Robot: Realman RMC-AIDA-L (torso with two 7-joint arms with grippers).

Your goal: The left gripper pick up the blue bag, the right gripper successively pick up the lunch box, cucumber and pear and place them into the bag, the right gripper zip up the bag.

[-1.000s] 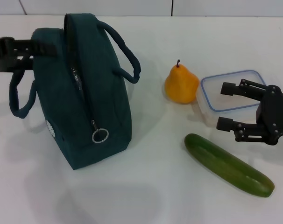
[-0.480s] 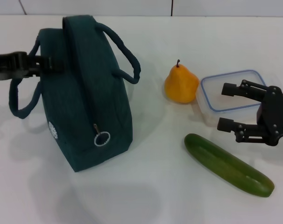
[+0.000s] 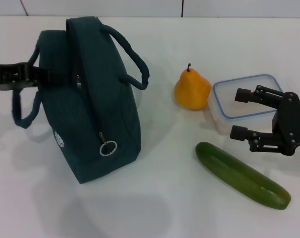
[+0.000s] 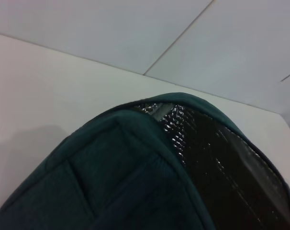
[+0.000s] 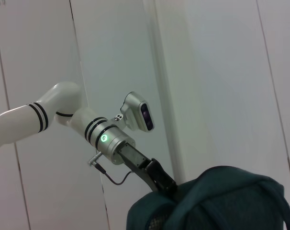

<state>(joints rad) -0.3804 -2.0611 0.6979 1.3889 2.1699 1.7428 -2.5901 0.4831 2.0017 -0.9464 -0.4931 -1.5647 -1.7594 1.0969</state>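
The blue bag (image 3: 90, 109) stands upright at the table's left, its zipper ring (image 3: 108, 148) hanging at the near end. My left gripper (image 3: 47, 77) reaches in from the left and is closing on the bag's upper left edge, fingertips hidden in the fabric. The left wrist view shows the bag's teal fabric (image 4: 121, 182) and its foil lining (image 4: 217, 153). To the right lie the pear (image 3: 192, 90), the lunch box (image 3: 229, 101) and the cucumber (image 3: 241, 174). My right gripper (image 3: 239, 113) hangs open at the lunch box's near edge, above the cucumber's right half.
A white tabletop (image 3: 155, 208) carries everything, with a wall behind it. In the right wrist view the white left arm (image 5: 54, 110) reaches down to the bag (image 5: 221, 201) against white wall panels.
The left gripper has dropped lower along the bag's left side and the bag has turned more upright, its zipper line shifting. The right gripper has not moved.
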